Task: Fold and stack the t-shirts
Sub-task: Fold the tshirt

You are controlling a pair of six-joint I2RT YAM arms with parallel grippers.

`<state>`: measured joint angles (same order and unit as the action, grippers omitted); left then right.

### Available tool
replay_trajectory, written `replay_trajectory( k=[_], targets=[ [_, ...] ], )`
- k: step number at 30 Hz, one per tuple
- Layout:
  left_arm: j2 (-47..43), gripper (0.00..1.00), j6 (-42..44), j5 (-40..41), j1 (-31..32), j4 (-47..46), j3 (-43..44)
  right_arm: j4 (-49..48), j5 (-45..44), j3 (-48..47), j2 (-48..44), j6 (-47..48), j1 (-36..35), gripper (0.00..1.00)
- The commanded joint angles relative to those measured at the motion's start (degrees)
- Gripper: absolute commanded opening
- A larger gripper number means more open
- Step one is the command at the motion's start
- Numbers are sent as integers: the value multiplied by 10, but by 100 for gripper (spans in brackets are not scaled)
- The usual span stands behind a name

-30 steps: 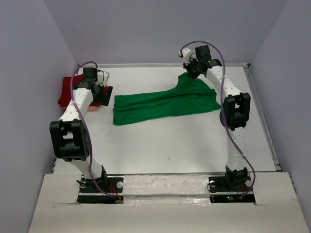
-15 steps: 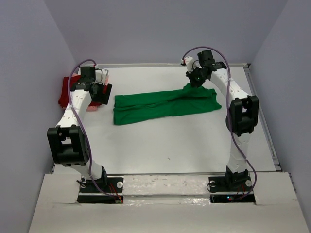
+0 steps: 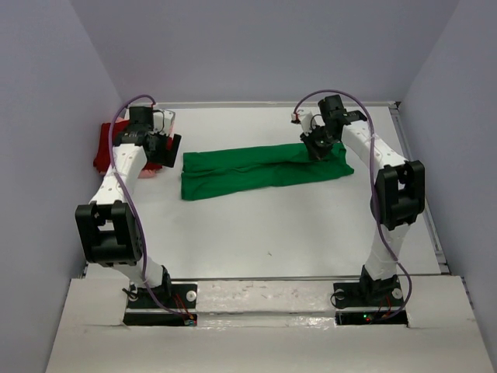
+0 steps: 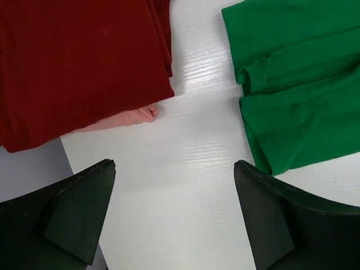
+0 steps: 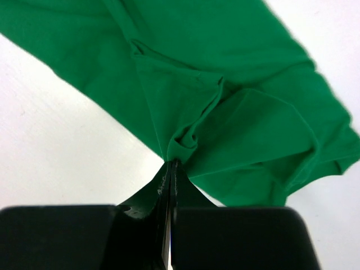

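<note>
— So, where is your green shirt [image 3: 256,171]?
— It lies in a long, loosely folded band across the middle of the table [image 3: 272,233], running left to right.
— And your right hand [image 5: 170,167]?
— It is near the green shirt's right end, over the middle of its width. The fingers are pressed together on a bunched pinch of the green cloth, and wrinkles fan out from that pinch.
— What about your left hand [image 4: 174,169]?
— Its fingers stand wide apart with nothing between them, over bare table just off the green shirt's left end.
— Where are the other two shirts?
— Your dark red shirt [image 4: 79,62] lies folded to the left of the green shirt, with a strip of bare table between them. The pink shirt [image 4: 126,119] sits under the red one. You can see only small strips of it, poking out at the red shirt's near and far edges.
</note>
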<state>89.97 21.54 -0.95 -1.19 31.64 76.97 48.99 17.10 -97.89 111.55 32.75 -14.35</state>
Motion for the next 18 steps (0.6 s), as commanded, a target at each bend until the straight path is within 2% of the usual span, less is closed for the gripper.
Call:
replay_trajectory(
  k=[1, 18],
  targets=[
    [-43, 99, 1, -10, 3, 9, -4, 9, 27, 16, -19, -10, -9, 0],
    [-46, 99, 2, -16, 9, 1, -27, 76, 54, 36, 31, -15, -38, 0]
  ],
)
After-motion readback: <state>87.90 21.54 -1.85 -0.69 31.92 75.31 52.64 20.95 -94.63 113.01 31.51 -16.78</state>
